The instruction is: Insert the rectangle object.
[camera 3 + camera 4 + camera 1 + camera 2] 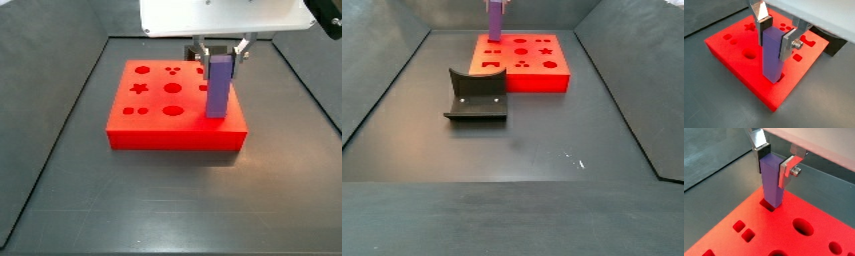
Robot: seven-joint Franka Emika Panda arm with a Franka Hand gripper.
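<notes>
Standing upright with its long axis vertical, the bar (217,87) is clamped near its top between the 2 jaws of the gripper (218,50), at about 4 o'clock on the block (160,110) in a side view. Its lower end sits at a hole's mouth, slightly off to one side, so I judge the coming move is a small shift sideways to line it up, then down. The fixture (476,97) stands apart.
</notes>
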